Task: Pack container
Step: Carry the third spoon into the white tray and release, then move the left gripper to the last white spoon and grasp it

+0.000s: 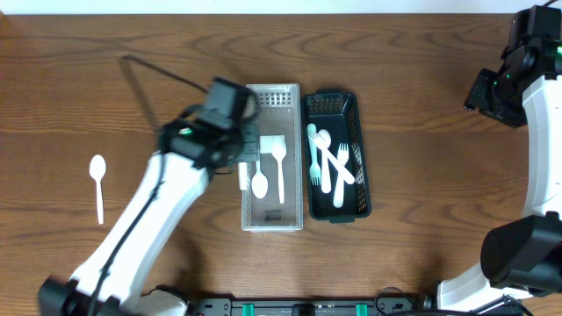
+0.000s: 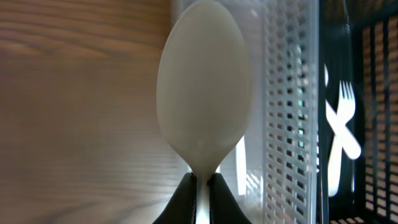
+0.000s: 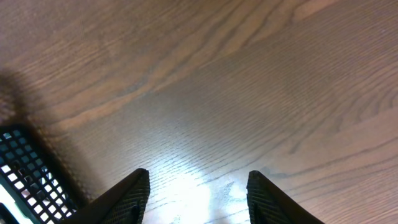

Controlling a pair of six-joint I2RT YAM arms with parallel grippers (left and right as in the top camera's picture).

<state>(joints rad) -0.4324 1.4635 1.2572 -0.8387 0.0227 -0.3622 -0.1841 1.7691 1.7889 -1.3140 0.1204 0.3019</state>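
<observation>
Two baskets stand side by side mid-bench in the overhead view: a white basket [image 1: 290,215] and, against its right wall, a black basket [image 1: 363,197] already holding forks and spoons [image 1: 338,171]. Your left pincer [image 1: 249,151] hangs over the white basket's left rim. One loose spoon [image 1: 97,183] lies well apart on the bench [image 1: 421,175] to the left. The right pincer [image 1: 490,92] sits far off at the right edge, so I judge this placing to be the left arm's job alone.

Left wrist view: the left pincer [image 2: 202,186] is pressed together on the thin handle of a held spoon [image 2: 204,93], its bowl pointing away from the fingers. The bowl seems to straddle the perforated left wall of the white basket [image 2: 289,124], with bare wood to its left. Shift toward the basket until the whole bowl is over the inside before you lower. If you let go over the rim, the spoon will likely tip out onto the bench. Bring it close to the floor, then open, so it doesn't bounce.

Right wrist view: the right pincer [image 3: 199,186] is spread and empty above bare wood, with a corner of the black basket [image 3: 25,174] at lower left. Leave it there.
</observation>
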